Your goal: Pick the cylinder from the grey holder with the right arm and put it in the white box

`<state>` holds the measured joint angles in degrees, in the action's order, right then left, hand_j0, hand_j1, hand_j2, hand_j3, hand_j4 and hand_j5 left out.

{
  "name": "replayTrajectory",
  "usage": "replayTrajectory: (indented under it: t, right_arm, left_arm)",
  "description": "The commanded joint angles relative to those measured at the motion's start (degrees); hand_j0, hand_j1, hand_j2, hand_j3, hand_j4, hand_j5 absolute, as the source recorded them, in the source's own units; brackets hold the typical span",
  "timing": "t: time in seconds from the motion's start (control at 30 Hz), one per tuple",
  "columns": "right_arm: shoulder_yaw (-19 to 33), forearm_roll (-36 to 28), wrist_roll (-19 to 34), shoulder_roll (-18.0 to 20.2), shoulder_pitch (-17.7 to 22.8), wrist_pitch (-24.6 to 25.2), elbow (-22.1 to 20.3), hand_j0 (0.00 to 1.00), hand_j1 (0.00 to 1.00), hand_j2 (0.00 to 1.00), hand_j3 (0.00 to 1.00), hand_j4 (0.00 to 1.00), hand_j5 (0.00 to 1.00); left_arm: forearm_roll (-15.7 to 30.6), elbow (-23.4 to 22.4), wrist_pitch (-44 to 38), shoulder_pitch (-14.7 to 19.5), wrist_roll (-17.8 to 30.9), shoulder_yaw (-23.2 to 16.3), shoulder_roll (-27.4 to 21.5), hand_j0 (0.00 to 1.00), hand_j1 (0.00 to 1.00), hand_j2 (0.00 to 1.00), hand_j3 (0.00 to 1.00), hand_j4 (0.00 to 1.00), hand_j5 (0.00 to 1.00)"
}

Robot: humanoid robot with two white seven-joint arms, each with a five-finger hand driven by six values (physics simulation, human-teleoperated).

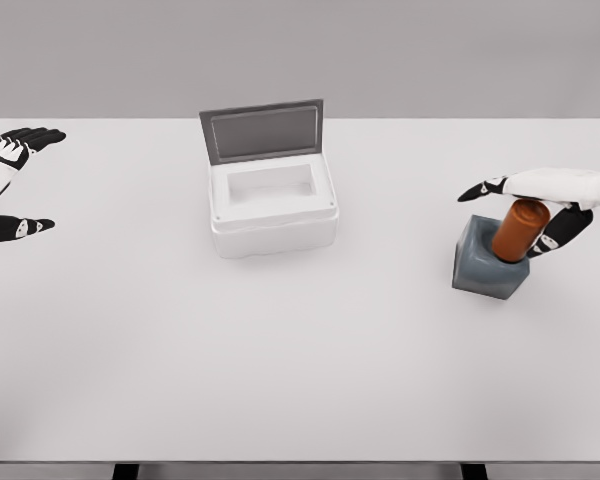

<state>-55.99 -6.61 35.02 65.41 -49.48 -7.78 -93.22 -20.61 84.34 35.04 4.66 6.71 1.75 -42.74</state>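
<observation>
Fingers [482,189] of the right hand [535,205] are spread around the top of the cylinder [518,230], one black-tipped digit reaching left past it and others curling down on its right side; they sit close against the cylinder, but whether they grip it firmly cannot be told. Beneath everything lies the white table [280,380], broad and bare across its front half, its far edge running behind the box and its near edge along the bottom of the view. Near the middle rear stands the white box [273,205], its grey lid raised upright at the back and its cavity open upward, well apart from the holder with clear surface between. Toward the right edge sits the grey holder [485,262], a blocky base, with the brown cylinder standing in it, tilted to the right. At the far left edge the left hand [15,185] rests with fingers spread and relaxed, holding nothing.
</observation>
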Motion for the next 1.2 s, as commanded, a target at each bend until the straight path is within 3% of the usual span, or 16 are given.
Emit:
replayTrajectory:
  t: [0.0, 0.13, 0.27, 0.37, 0.7, 1.17]
  right_arm:
    - [0.2, -0.1, 0.0, 0.1, 0.0, 0.0, -1.0, 0.69, 0.69, 0.69, 0.69, 0.69, 0.69]
    - [0.3, -0.1, 0.0, 0.3, 0.1, -0.1, -3.3, 0.40, 0.40, 0.40, 0.40, 0.40, 0.40]
    - [0.4, -0.1, 0.0, 0.9, -0.1, -1.9, -3.6, 0.32, 0.32, 0.32, 0.32, 0.32, 0.32]
    - [0.4, -0.1, 0.0, 0.9, -0.2, -4.5, -3.5, 0.32, 0.32, 0.32, 0.32, 0.32, 0.32]
    - [4.1, 1.6, 0.0, -0.2, -0.4, -6.8, -3.1, 0.22, 0.22, 0.22, 0.22, 0.22, 0.22]
    - [7.1, 10.6, 0.0, -20.6, -2.5, -6.8, 4.0, 0.22, 0.22, 0.22, 0.22, 0.22, 0.22]
  left_arm:
    - [0.4, 0.0, 0.0, 0.0, 0.0, 0.0, -0.1, 1.00, 1.00, 1.00, 1.00, 1.00, 1.00]
    - [0.4, 0.0, 0.0, 0.0, 0.0, 0.0, -0.1, 1.00, 1.00, 1.00, 1.00, 1.00, 1.00]
    - [0.4, 0.0, 0.0, 0.0, 0.0, 0.0, -0.1, 1.00, 1.00, 1.00, 1.00, 1.00, 1.00]
    - [0.4, 0.0, 0.0, 0.0, 0.0, 0.0, 0.0, 1.00, 1.00, 1.00, 1.00, 1.00, 1.00]
    - [0.4, 0.0, 0.0, -0.1, 0.0, 0.0, 0.0, 1.00, 1.00, 1.00, 1.00, 1.00, 1.00]
    - [0.3, 0.0, 0.0, -0.1, 0.0, 0.0, 0.0, 1.00, 1.00, 1.00, 1.00, 1.00, 1.00]
